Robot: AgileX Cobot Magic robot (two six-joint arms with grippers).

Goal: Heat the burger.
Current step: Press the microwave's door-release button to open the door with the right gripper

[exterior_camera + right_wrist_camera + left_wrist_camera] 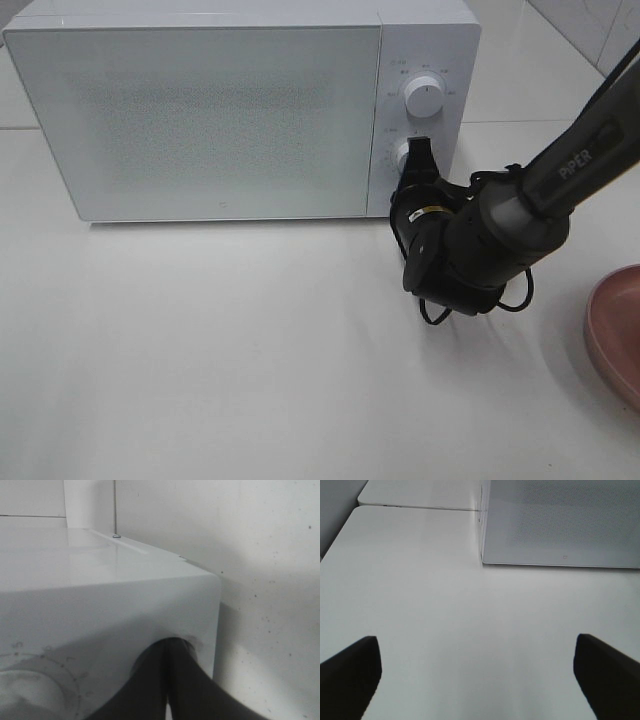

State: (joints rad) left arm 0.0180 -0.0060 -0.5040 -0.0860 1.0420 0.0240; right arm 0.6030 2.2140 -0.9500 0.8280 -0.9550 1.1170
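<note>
The burger is out of view in all three views. A white microwave (pixel 200 110) stands at the back of the table with its door closed. My right gripper (pixel 419 150) is shut, its two fingers pressed together with nothing between them. Its tips rest against the control panel at the lower knob (pixel 403 158), below the upper knob (pixel 424 97). The right wrist view shows the joined fingertips (pixel 169 645) touching the panel, with a dial (pixel 30 690) beside them. My left gripper (pixel 477 680) is open over bare table, facing the microwave's (pixel 560 520) front left corner.
A round pink plate (pixel 618 330) with nothing on it lies at the right edge of the table. The white table (pixel 220 350) stretches in front of the microwave. A tiled wall runs behind at the right.
</note>
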